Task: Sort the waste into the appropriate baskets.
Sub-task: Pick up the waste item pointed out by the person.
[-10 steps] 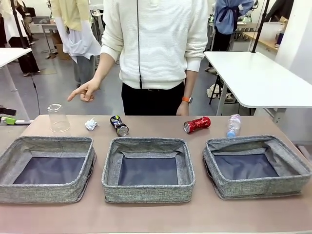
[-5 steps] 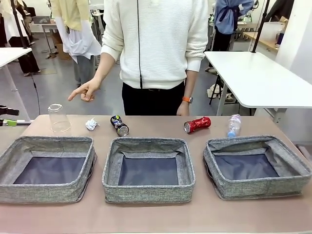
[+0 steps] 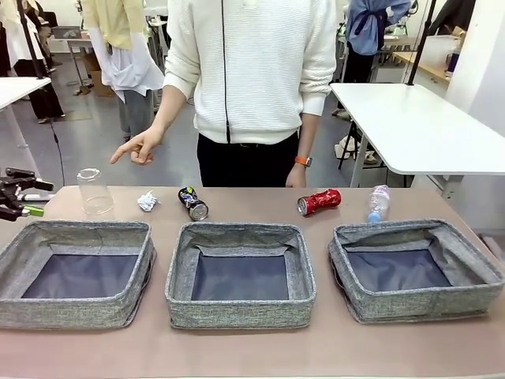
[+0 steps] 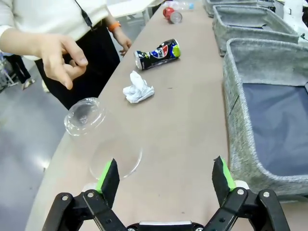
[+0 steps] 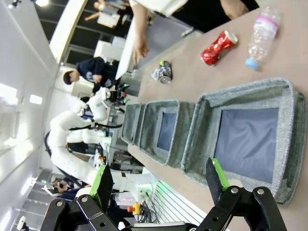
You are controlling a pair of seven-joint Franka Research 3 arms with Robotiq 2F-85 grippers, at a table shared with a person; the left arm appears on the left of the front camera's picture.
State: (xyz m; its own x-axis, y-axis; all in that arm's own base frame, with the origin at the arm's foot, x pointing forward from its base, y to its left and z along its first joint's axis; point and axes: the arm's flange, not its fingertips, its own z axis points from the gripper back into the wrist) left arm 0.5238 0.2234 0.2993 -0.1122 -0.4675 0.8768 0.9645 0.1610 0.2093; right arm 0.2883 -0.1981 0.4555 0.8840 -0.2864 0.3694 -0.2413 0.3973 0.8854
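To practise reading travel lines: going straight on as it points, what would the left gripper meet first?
Probably the clear plastic cup, upturned just ahead of the open left gripper, slightly off its centre line.

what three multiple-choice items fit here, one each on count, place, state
1. How many baskets? A two; B four; C three.
2. Where is the paper wad? A in a basket; B on the table between the plastic cup and the dark can; C off the table.
3. How is the red can? A lying on its side; B upright; C held.
Key: 1 C, three stand in a row. 2 B, it lies on bare table between them. 3 A, it rests lengthwise on the table.
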